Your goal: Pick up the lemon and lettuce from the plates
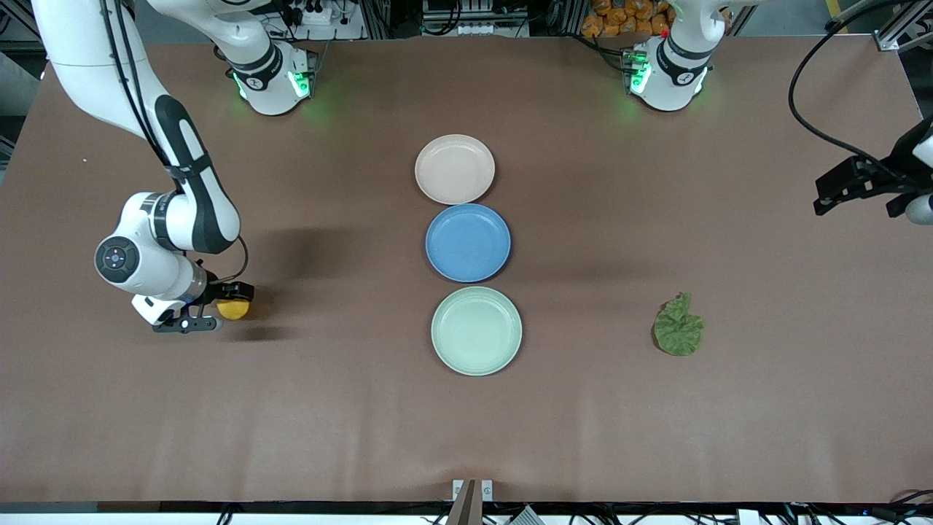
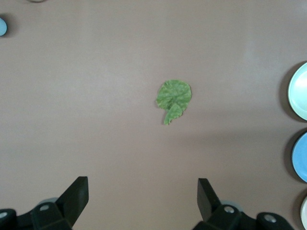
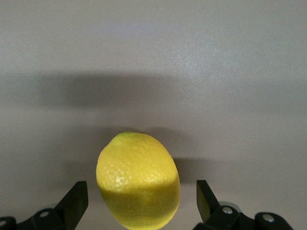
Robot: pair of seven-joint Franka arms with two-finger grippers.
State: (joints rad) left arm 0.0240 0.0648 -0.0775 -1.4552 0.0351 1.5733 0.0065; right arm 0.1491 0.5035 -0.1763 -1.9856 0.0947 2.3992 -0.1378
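right gripper (image 1: 208, 315): low over the table toward the right arm's end, fingers spread wide either side of the lemon (image 3: 138, 180) (no pad touching) | left gripper (image 2: 143, 199): spread wide, empty, high above the lettuce (image 1: 678, 326), which lies on bare table beside the mint plate (image 1: 477, 330) | beige-pink plate (image 1: 455, 169): bare

With its fingers spread, the right gripper (image 1: 211, 315) has only the lemon (image 1: 234, 309) between them, while bare table (image 1: 328, 408) lies all round and the three plates stand well apart toward the middle.
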